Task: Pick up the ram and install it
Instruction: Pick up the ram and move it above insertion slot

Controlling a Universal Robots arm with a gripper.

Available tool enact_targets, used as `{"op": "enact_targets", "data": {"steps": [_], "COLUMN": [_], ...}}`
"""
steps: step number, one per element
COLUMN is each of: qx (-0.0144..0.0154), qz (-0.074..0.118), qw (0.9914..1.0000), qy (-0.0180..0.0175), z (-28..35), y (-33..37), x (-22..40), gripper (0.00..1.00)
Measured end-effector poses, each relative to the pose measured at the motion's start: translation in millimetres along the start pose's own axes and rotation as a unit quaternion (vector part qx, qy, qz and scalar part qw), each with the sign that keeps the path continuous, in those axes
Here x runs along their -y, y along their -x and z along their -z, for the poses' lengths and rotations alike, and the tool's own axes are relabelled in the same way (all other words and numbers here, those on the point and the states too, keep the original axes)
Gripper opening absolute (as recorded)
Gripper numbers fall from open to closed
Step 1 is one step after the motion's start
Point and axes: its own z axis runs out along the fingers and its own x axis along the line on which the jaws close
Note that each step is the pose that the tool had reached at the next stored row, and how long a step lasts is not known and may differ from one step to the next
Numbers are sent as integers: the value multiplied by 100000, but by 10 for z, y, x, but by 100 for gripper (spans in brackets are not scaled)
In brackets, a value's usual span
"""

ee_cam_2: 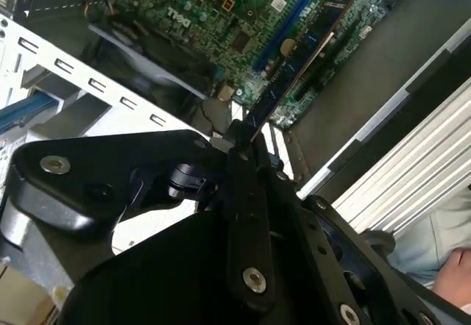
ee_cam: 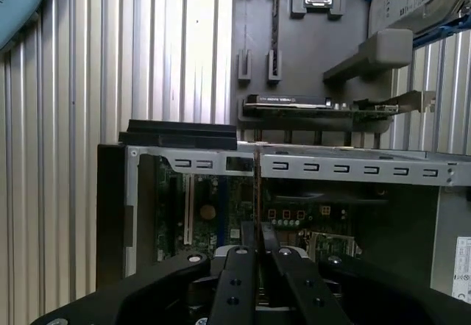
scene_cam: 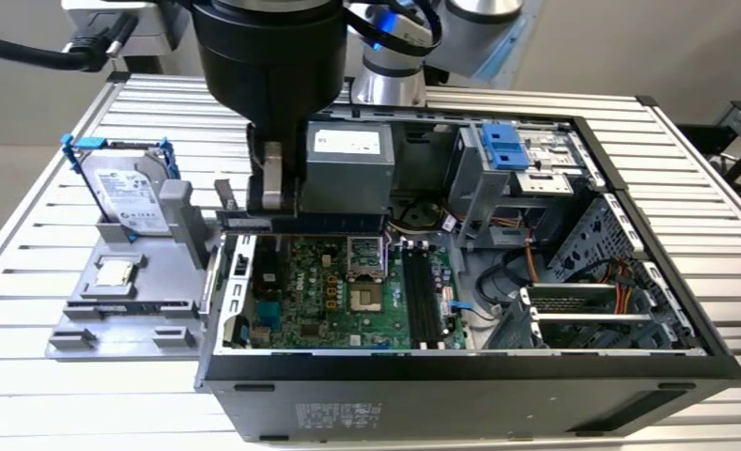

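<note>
With its jaws pinched almost closed on the flat faces, the gripper [scene_cam: 273,209] holds the ram [scene_cam: 314,224] roughly level in the air. It sits over the rim of the open computer case [scene_cam: 470,362] at the exterior view's left end, above the motherboard [scene_cam: 332,296]. It is not yet in the long black slots [scene_cam: 423,291]. Judgement: the stick is light, stiff, thin and fragile, so the chips and contact edge shouldn't be knocked. The best hold is on the flat faces away from the contacts, and firm, since the smooth board could pivot. The grip looks off-centre, toward one end, so tilt is a risk. The exterior view gives the layout, with the hard drive [scene_cam: 132,188] upright in the grey holder [scene_cam: 107,324] beside the case, well apart from the ram. The second wrist view adds the ram [ee_cam_2: 298,53] lengthwise, running out from the fingertips over the green board. The first wrist view adds it edge-on [ee_cam: 257,185], a thin line between the fingers [ee_cam: 241,262], so straightness can be checked there.
</note>
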Motion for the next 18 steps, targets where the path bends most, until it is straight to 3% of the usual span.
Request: {"op": "enact_targets", "data": {"steps": [9, 11, 18], "qx": [1, 0, 3], "qz": [0, 4, 3], "qw": [100000, 100000, 100000], "qy": [-1, -2, -2], "z": [8, 11, 17], "y": [-4, -7, -10], "x": [221, 321, 502], "gripper": [0, 0, 0]}}
